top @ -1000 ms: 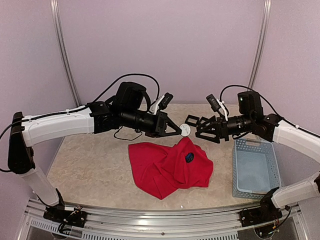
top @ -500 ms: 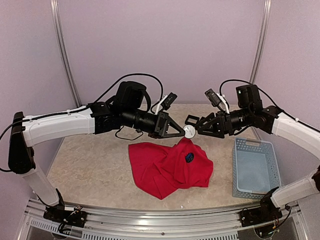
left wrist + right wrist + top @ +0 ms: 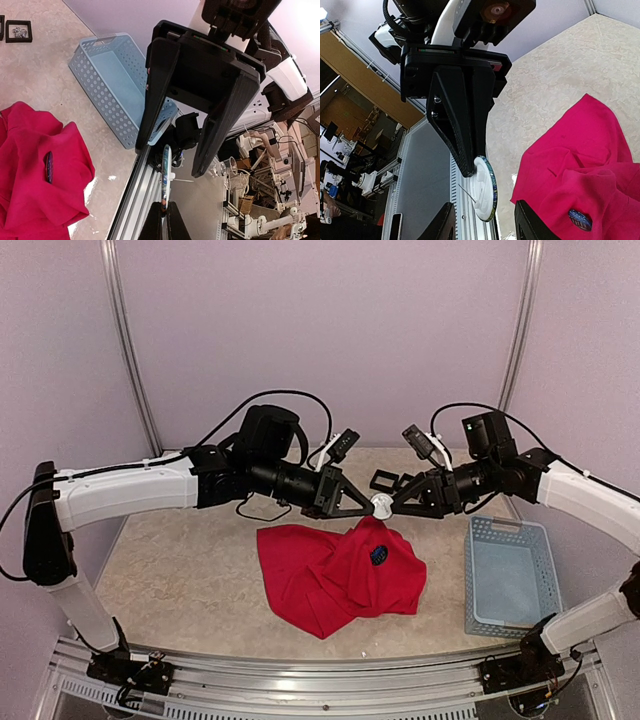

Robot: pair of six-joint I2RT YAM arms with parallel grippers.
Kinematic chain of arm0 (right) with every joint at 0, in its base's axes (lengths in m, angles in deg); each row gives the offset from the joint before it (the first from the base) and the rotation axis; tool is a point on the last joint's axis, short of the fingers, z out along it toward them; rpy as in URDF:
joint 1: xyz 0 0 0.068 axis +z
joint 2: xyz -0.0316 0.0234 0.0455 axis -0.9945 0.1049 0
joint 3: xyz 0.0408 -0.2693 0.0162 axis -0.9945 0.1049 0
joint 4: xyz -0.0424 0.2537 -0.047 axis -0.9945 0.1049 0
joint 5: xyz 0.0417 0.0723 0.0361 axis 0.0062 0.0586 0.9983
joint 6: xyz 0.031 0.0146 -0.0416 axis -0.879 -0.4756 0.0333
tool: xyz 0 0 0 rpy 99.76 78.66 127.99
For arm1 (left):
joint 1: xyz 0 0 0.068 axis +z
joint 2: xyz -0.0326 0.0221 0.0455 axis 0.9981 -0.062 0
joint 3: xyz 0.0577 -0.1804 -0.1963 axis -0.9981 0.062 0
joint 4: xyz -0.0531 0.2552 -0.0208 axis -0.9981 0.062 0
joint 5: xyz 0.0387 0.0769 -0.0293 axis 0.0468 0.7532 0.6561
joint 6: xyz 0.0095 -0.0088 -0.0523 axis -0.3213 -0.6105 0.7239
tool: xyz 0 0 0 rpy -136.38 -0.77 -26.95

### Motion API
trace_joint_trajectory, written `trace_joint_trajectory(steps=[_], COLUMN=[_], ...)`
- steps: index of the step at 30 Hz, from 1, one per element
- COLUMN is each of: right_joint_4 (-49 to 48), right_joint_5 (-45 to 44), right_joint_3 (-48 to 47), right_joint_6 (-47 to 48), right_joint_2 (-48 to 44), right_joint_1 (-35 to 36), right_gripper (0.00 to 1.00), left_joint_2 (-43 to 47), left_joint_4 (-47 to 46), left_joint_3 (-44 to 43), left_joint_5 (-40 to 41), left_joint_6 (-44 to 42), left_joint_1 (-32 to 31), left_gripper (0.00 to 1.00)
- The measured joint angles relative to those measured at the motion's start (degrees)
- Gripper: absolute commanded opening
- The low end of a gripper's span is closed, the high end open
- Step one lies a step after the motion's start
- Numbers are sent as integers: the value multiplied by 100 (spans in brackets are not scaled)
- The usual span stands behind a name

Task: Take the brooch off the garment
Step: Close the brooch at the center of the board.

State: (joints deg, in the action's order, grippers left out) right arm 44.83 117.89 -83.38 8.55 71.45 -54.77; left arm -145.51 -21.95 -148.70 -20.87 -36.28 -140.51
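My left gripper (image 3: 372,506) is shut on the edge of a round brooch (image 3: 379,505) and holds it in the air above the red garment (image 3: 320,575). The brooch (image 3: 166,172) has a white back with a pin and a blue patterned face. In the right wrist view it (image 3: 485,192) stands between my right gripper's (image 3: 485,217) open jaws, with a gap on both sides. My right gripper (image 3: 388,503) meets the left one head-on. A small dark blue brooch (image 3: 379,555) sits on the crumpled garment (image 3: 580,160) below.
A pale blue plastic basket (image 3: 510,575) stands to the right of the garment. Two small black frames (image 3: 19,31) lie on the table beyond it. The metal rail (image 3: 300,680) runs along the near edge.
My right gripper has moved left up to the held brooch and its jaws have narrowed around it. The left gripper has shifted slightly right with the brooch.
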Motion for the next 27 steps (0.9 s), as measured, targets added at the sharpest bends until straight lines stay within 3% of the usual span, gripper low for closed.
trace_joint_trajectory(steps=[27], right_joint_4=[46], right_joint_5=[63], right_joint_3=[-118], right_joint_6=[-35], right_joint_2=[160], right_joint_1=[142], right_gripper=[11], left_joint_2=[-94], left_joint_4=[96], left_joint_3=[-201], left_joint_5=[13], left_joint_6=[-59], left_joint_1=[-35], left_gripper=[0])
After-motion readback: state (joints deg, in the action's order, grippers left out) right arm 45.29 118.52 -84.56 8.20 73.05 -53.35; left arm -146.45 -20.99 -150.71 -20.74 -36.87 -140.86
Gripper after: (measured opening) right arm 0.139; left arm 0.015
